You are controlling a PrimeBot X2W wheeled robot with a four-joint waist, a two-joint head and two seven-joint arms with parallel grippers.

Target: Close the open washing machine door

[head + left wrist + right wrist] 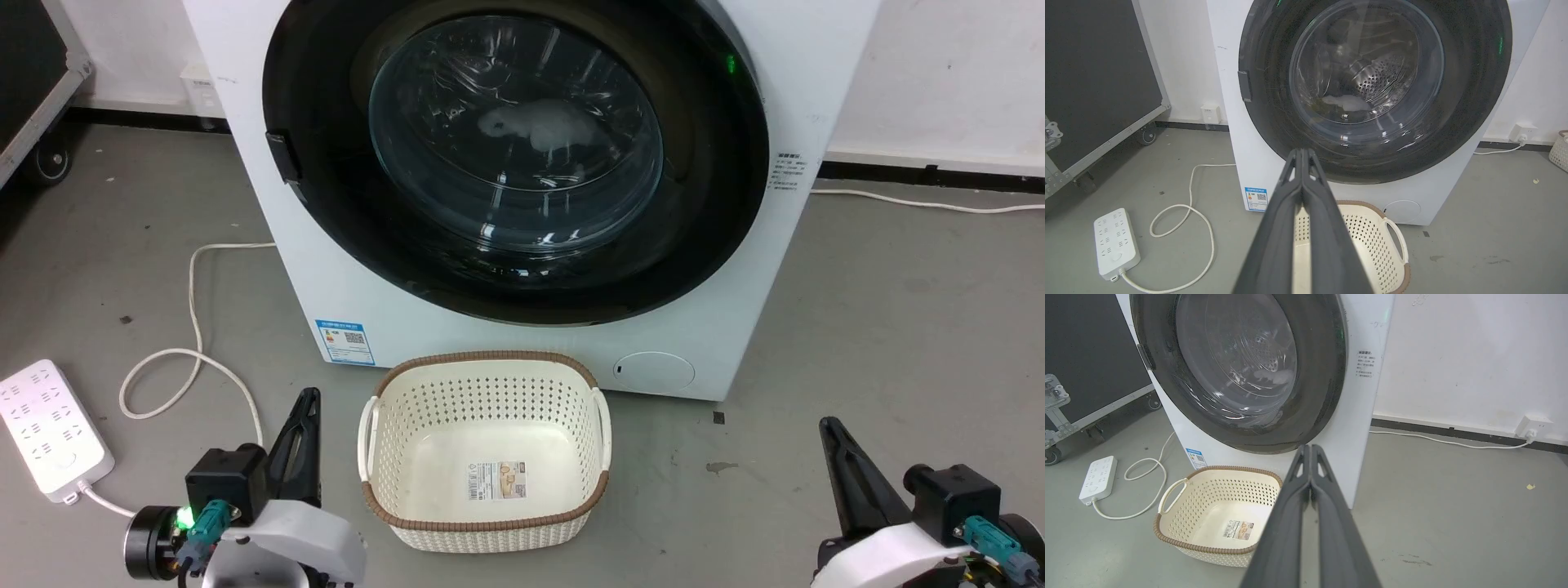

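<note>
fingers (1286,212) pressed together on my left gripper (1302,153) and right gripper (1310,448). the washing machine door (514,155) looks flush; if unlatched, it could swing over the laundry basket (482,357).

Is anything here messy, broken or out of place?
Nothing much. The washing machine door looks shut against the washing machine, the basket stands upright and empty, and a white cable loops loosely across the floor.
</note>
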